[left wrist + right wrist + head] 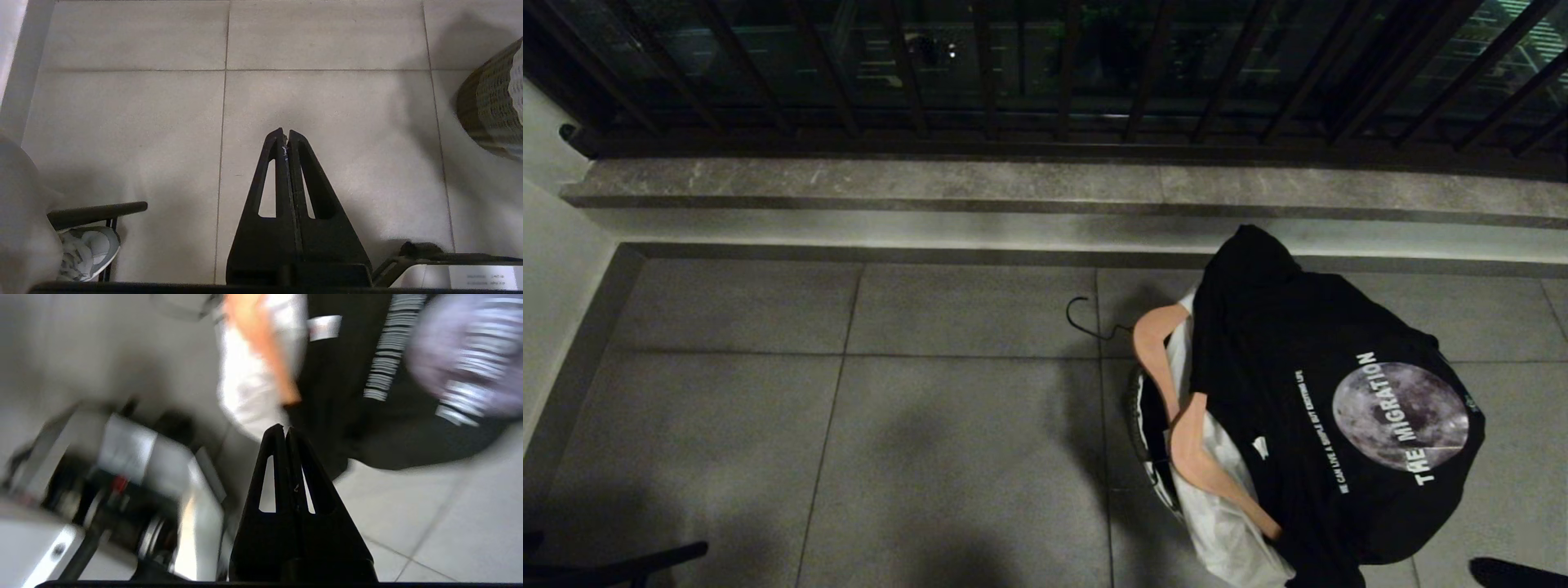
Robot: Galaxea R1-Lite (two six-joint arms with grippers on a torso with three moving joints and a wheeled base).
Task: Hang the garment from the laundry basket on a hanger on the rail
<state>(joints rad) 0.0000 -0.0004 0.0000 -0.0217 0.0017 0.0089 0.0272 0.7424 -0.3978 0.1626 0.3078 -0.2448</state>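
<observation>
A black garment (pixel 1339 408) with a moon print is draped over the laundry basket (pixel 1141 425) at the right of the head view, hiding most of it. The basket's woven side (pixel 490 102) shows in the left wrist view. A wooden hanger (pixel 1188 425) with a black hook lies across the basket's rim, on white cloth (pixel 1225 523). My right gripper (pixel 284 430) is shut and empty, short of the garment's (pixel 347 384) lower edge and the hanger's (pixel 265 347) end. My left gripper (pixel 286 134) is shut and empty over bare floor tiles. The rail is out of view.
A dark balcony railing (pixel 1045 82) and a stone ledge (pixel 1013 184) run along the far side. A pale wall (pixel 556 269) closes the left. A person's shoe (pixel 88 251) and a dark bar (pixel 98 212) are near my left gripper. My own base (pixel 122 477) lies beside the right gripper.
</observation>
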